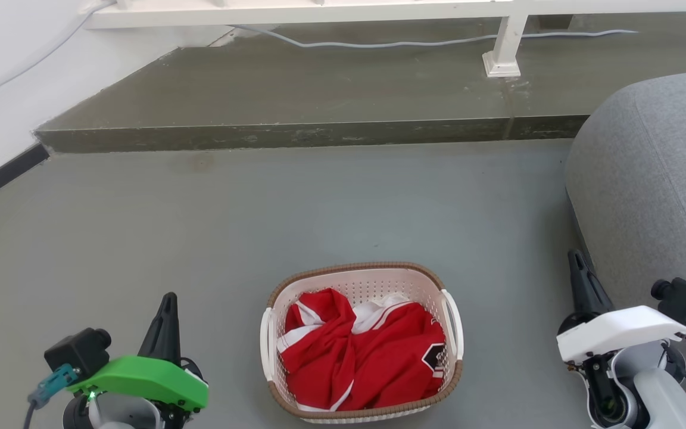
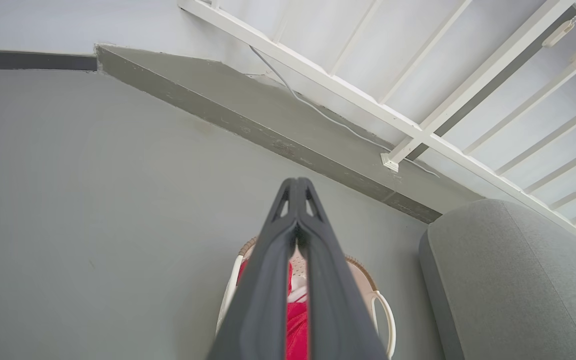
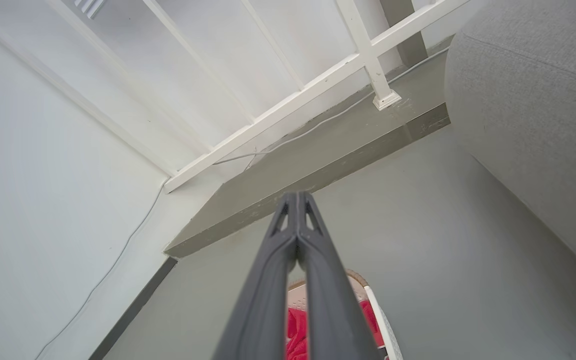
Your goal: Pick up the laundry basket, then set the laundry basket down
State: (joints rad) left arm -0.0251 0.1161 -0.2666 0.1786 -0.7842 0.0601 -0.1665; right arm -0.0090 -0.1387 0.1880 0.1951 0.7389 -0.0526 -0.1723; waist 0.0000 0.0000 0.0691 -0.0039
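Laundry basket (image 1: 357, 266), cream perforated walls, brown rim, red garment (image 1: 367, 351) inside, left tool (image 1: 168, 298), right tool (image 1: 574, 256), both closed

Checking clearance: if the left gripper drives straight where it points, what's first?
Likely bare floor short of the step, though depth is unclear. The left gripper is shut, and the basket sits off to its right.

Grey floor (image 1: 140, 226) under laundry basket (image 1: 362, 275)
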